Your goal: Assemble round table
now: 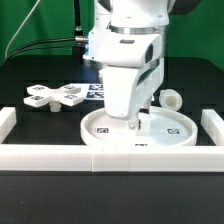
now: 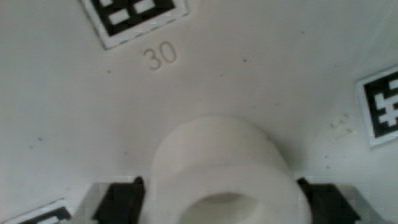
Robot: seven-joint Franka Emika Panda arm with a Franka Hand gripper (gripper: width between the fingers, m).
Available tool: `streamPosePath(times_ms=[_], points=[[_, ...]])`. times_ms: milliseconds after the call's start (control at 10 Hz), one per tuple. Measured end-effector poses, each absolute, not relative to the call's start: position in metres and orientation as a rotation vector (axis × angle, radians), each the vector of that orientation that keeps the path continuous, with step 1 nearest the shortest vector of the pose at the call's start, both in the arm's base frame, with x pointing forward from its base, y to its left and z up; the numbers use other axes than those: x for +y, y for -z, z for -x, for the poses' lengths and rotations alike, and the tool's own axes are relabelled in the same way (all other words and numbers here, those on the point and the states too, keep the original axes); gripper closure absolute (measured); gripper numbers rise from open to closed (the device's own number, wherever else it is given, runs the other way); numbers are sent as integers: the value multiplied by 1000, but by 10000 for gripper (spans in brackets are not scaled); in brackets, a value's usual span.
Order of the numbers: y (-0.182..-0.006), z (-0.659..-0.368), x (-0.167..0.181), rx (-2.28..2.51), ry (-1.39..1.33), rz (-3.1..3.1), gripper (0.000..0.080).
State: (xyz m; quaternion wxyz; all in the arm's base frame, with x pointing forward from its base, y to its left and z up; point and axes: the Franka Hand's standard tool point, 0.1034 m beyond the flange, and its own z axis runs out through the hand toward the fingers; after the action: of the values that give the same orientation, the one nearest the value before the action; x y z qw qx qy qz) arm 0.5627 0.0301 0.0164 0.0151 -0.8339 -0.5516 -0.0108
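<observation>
The large rimmed disc top (image 1: 170, 128) lies flat at the front of the table, its tagged face filling the wrist view (image 2: 231, 80). My gripper (image 1: 133, 124) points straight down over the disc's middle. In the wrist view the gripper (image 2: 217, 200) is shut on a short white cylinder, a dark finger pressed on each side of it. The cylinder stands upright at the disc's middle; I cannot tell whether it is joined to the disc, resting on it or just above it. The cross-shaped base (image 1: 58, 97) lies apart on the exterior view's left.
The long white border rail (image 1: 60, 157) runs along the front and up both sides. A small white rounded piece (image 1: 172, 99) lies just behind the disc on the exterior view's right. The marker board (image 1: 97, 90) shows partly behind the arm.
</observation>
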Motion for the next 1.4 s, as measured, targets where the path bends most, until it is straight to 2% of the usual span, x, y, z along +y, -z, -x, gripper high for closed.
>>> streamPosePath(times_ms=[500, 600, 700, 800, 900, 1000, 1200, 1400], points=[[-17, -565, 39, -1713, 15, 2616, 394], [-16, -565, 39, -1712, 14, 2616, 289], [-16, -565, 39, -1712, 14, 2616, 289], [-16, -565, 39, -1712, 14, 2616, 195], [-16, -565, 39, -1712, 14, 2616, 159], [-17, -564, 38, -1711, 19, 2619, 159], [-29, -557, 34, -1663, 25, 2661, 151], [-50, -550, 36, -1485, 44, 2777, 150]])
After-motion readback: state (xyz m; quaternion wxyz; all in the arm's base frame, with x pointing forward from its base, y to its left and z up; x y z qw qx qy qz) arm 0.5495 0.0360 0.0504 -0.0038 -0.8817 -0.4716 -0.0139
